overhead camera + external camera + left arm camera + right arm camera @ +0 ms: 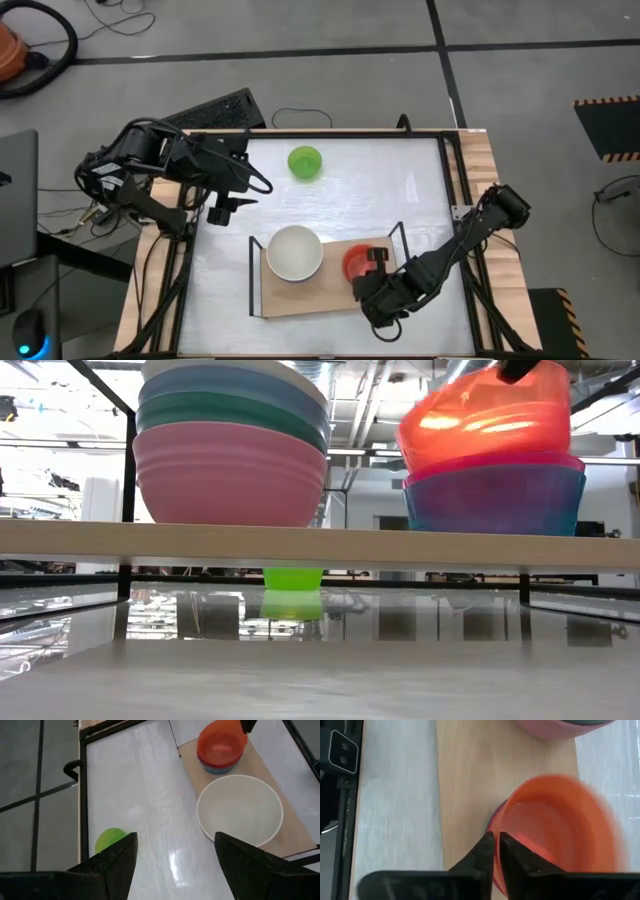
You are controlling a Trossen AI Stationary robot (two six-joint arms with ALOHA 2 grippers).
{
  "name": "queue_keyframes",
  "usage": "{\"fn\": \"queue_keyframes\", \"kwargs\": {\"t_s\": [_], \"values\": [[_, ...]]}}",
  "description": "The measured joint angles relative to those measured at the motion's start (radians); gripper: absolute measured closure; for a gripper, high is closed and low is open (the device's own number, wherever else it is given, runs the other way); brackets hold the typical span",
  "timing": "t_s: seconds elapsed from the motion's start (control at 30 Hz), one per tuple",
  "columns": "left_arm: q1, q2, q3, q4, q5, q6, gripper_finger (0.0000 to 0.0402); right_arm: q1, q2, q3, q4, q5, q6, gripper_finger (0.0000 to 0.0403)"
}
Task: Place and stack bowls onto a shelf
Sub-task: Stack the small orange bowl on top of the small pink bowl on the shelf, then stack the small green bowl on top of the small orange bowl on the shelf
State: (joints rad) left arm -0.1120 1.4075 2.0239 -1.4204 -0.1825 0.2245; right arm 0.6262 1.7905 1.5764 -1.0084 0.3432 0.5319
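The light-wood shelf [310,295] lies near the table's front edge. On it a white bowl [294,252] tops a stack with blue, teal and pink bowls [230,475] below. Beside it, toward the right, an orange-red bowl [355,264] sits on a small stack of a pink and a blue-purple bowl [495,495]. My right gripper [497,836] is shut on the orange-red bowl. A small green bowl [305,162] rests on the table farther back. My left gripper [175,840] hangs open and empty over the table's left part [222,212]. My right gripper pinches the orange-red bowl's rim [501,822] on the side toward the table's front edge, one finger inside the bowl and one outside. The fingers slant down from the right and near side. The bowl sits slightly tilted [480,415] in the pink bowl below it.
Thin black wire frames [252,275] rise at the shelf's two short ends. A black rail frame [445,170] borders the white tabletop. A black keyboard [215,110] lies beyond the far left corner. Open tabletop lies between the green bowl and the shelf.
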Motion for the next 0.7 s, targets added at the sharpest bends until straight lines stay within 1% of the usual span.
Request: {"fn": "queue_keyframes", "kwargs": {"t_s": [0.13, 0.33, 0.43, 0.53, 0.6, 0.63, 0.7], "values": [[0.0, 0.0, 0.0, -0.001, 0.0, 0.0, 0.0151, -0.008, 0.0, 0.0, -0.001, 0.0, 0.009, 0.0318], [0.001, 0.0, 0.0, 0.002, 0.0, 0.01, 0.0151, -0.009, 0.0, 0.0, -0.007, 0.007, 0.025, 0.0309], [0.021, -0.002, -0.039, 0.059, -0.006, 0.079, 0.0151, -0.013, -0.008, 0.0, -0.005, 0.012, 0.022, 0.0306], [0.089, -0.015, -0.136, 0.129, 0.0, 0.15, 0.0151, -0.018, -0.038, 0.0, 0.004, 0.024, 0.026, 0.0304], [0.169, -0.022, -0.209, 0.171, 0.026, 0.183, 0.0151, -0.02, -0.057, 0.0, 0.001, 0.026, 0.038, 0.0304], [0.217, -0.027, -0.252, 0.194, 0.055, 0.195, 0.0151, -0.02, -0.064, 0.0, 0.002, 0.026, 0.046, 0.0304], [0.322, -0.029, -0.34, 0.226, 0.152, 0.235, 0.0151, -0.02, -0.077, 0.0, 0.003, 0.026, 0.059, 0.0303]]}}
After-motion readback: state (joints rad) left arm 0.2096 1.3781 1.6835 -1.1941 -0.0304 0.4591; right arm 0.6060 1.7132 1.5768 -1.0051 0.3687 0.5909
